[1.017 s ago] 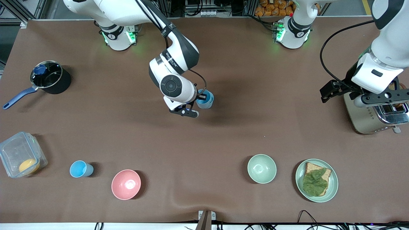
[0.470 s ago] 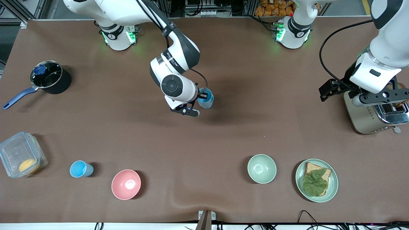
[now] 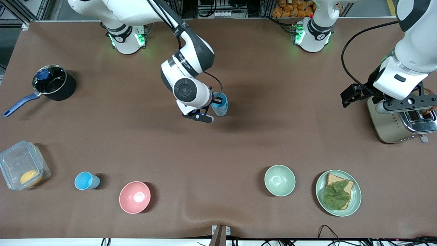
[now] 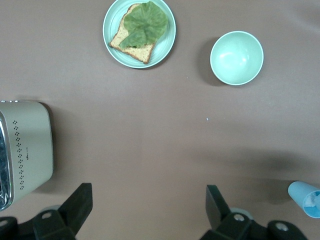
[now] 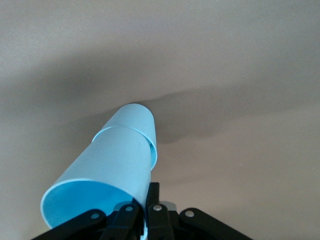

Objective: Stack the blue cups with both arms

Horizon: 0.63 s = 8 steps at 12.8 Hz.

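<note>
My right gripper is shut on the rim of a light-blue cup. That cup sits nested in a second blue cup, which stands on the table's middle. The pair also shows at the edge of the left wrist view. A third blue cup stands alone near the front camera, toward the right arm's end. My left gripper hangs open and empty beside the toaster, its fingertips wide apart over bare table.
A pink bowl stands beside the lone cup. A pale green bowl and a plate with toast and lettuce stand toward the left arm's end. A black saucepan and a clear container are at the right arm's end.
My right gripper has shifted slightly with the cup still in its grip. The left arm has stayed almost still.
</note>
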{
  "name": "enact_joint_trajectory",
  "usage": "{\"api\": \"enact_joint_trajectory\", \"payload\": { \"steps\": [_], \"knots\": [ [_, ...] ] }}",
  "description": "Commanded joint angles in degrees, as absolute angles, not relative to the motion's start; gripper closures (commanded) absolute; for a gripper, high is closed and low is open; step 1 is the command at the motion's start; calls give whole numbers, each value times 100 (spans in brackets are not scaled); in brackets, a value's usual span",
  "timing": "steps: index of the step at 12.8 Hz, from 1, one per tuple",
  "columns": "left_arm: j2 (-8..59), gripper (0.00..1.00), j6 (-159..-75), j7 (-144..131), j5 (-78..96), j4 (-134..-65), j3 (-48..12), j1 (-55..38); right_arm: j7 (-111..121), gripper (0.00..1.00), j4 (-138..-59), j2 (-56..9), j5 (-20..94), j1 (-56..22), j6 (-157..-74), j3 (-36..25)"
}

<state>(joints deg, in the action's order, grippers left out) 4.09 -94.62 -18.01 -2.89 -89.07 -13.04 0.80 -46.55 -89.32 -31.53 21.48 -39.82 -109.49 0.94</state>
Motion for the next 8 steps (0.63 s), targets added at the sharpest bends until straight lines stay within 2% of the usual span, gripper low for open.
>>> {"api": "enact_joint_trajectory", "payload": {
  "steps": [1, 8],
  "knots": [
    [272, 0, -9378, -1670, -202, -8991, -1301, 132, -4790, 100, -9009, -3023, 2268, -4087, -10881, 26],
    [272, 0, -9378, -1670, -202, -8974, -1301, 149, -5001, 100, -9184, -3129, 2259, -4447, -11250, 18]
  ]
}}
